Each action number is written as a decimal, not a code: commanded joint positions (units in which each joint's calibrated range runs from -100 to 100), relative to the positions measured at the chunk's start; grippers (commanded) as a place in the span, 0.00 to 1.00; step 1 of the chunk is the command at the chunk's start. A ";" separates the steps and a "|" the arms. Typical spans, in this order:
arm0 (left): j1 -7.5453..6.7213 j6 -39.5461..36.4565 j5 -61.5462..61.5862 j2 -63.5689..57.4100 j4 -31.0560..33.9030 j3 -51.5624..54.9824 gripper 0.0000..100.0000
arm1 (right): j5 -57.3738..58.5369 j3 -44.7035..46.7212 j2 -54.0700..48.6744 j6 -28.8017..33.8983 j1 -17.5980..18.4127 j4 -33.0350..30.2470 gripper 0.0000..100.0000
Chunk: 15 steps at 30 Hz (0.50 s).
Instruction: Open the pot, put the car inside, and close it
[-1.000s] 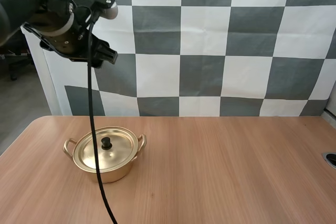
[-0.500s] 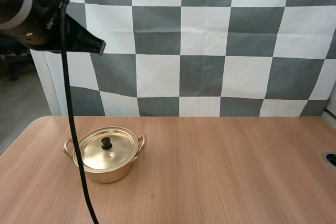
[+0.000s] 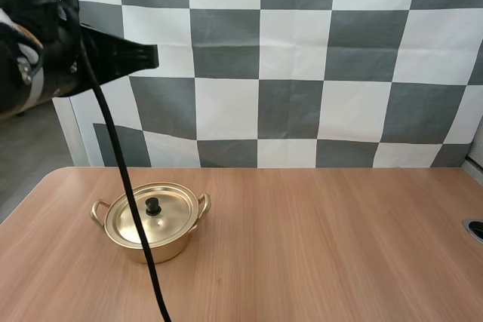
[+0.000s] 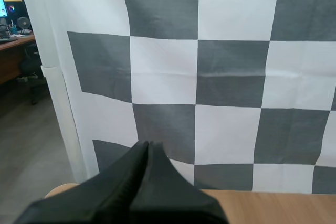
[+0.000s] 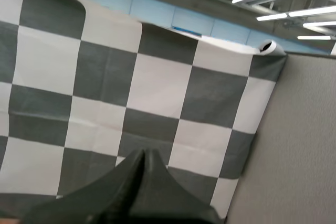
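Your left gripper (image 3: 153,56), fingers pressed together on nothing, hangs high up; the gold pot (image 3: 155,243) sits, lid (image 3: 164,221) on, near the left end of the table (image 3: 324,239). Your right gripper (image 5: 143,152) is likewise closed, empty.

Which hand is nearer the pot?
Left, probably. The left hand is raised high on the pot's side of the table; the right hand is aimed level, away from the pot.

No readable txt, labels or nos. anywhere — pot (image 3: 164,249) and lid (image 3: 170,213) bare, no markings.
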 commanded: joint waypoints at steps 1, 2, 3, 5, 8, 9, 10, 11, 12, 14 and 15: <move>-0.01 -0.13 -15.06 -5.41 -0.60 13.13 0.00 | 0.00 15.94 -4.03 -1.31 -2.24 14.30 0.00; -0.01 -0.13 -20.05 -6.97 -0.87 16.65 0.00 | -1.77 19.39 -5.32 -0.93 -2.73 14.30 0.00; -0.01 -0.13 -23.98 -8.12 -0.87 19.44 0.00 | -5.41 22.79 -6.60 -0.49 -3.08 14.43 0.00; -0.01 -0.13 -32.96 -10.76 -0.87 26.27 0.00 | -10.99 29.32 -8.39 0.81 -3.43 14.43 0.00; -0.01 -0.13 -41.55 -13.96 -0.87 35.04 0.00 | -18.30 37.54 -9.32 1.24 -3.44 14.21 0.00; -0.01 -0.13 -43.43 -15.17 -0.87 37.29 0.00 | -20.59 40.23 -9.32 1.24 -3.44 13.78 0.00; -0.01 -0.13 -44.91 -16.38 -0.87 39.97 0.00 | -22.49 42.35 -9.17 1.24 -3.44 13.59 0.00; -0.01 -0.13 -46.82 -17.70 -0.87 42.48 0.00 | -25.38 45.11 -9.17 1.33 -3.44 13.59 0.00; -0.01 -0.13 -47.40 -18.82 -0.87 44.75 0.00 | -28.50 47.95 -9.17 1.75 -3.44 13.59 0.00; -0.01 -0.13 -49.29 -21.57 -0.87 48.79 0.00 | -34.27 53.49 -9.17 4.42 -3.44 13.59 0.00; -0.01 -0.13 -50.12 -22.60 -0.87 50.25 0.00 | -37.39 55.57 -9.17 5.68 -3.44 13.59 0.00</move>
